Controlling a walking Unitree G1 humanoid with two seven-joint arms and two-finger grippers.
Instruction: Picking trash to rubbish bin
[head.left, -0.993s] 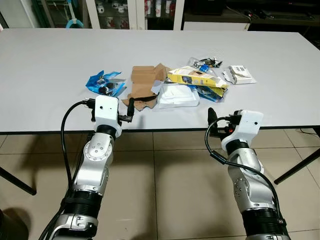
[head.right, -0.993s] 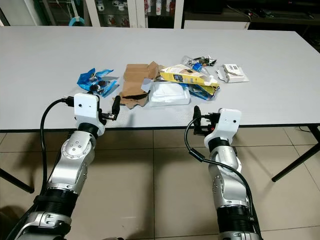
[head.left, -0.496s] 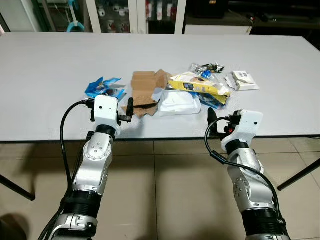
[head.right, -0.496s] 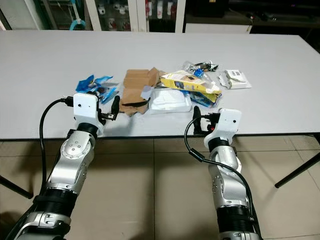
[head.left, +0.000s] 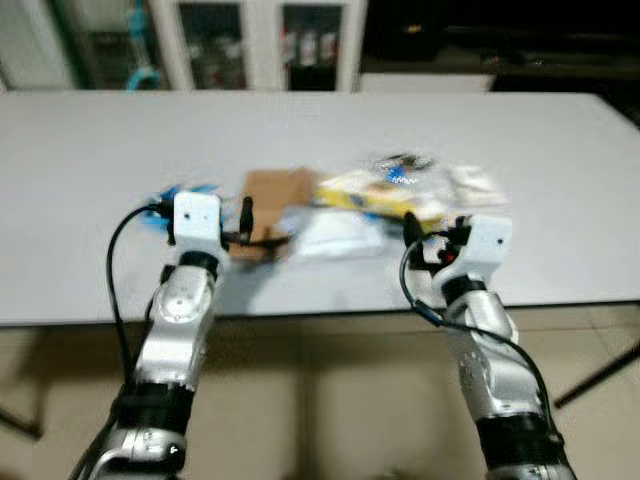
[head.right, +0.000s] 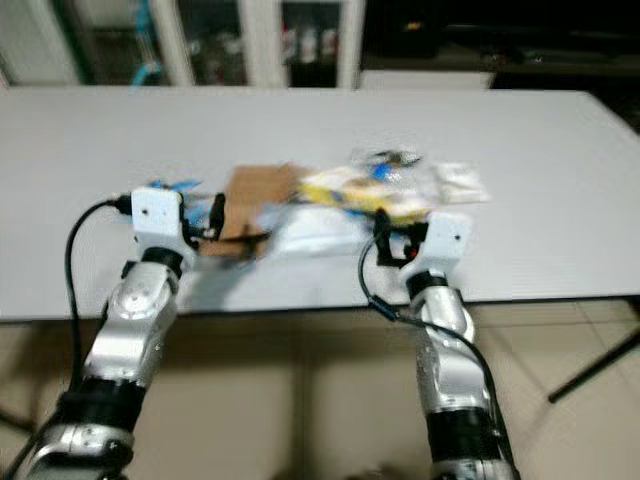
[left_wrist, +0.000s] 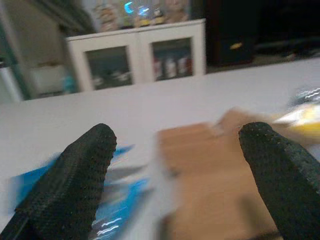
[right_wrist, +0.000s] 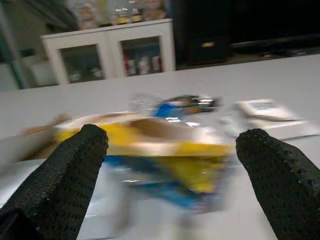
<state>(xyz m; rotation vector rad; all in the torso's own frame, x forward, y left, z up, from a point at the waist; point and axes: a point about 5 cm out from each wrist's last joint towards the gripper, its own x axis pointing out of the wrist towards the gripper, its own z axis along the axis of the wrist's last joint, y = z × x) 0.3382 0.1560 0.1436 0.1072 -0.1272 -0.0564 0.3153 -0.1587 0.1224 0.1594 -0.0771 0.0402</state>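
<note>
A blurred pile of trash lies on the white table (head.left: 90, 150): a brown cardboard piece (head.left: 275, 188), a yellow packet (head.left: 375, 195), a white packet (head.left: 340, 238), a small white packet (head.left: 478, 185) and a blue wrapper (left_wrist: 120, 200). My left gripper (head.left: 247, 215) is open above the table's front edge, level with the cardboard (left_wrist: 210, 165) and the blue wrapper. My right gripper (head.left: 410, 230) is open too, just in front of the yellow packet (right_wrist: 165, 145). Neither holds anything.
Glass-door cabinets (head.left: 250, 45) stand behind the table. A black table leg (head.left: 600, 375) slants down at the right over the tiled floor (head.left: 330, 400). The table's left and far parts are bare.
The whole picture has shifted and blurred, so the camera has moved toward the table. Both open grippers now stand over the table's front edge, closer to the trash. The trash lies as before.
</note>
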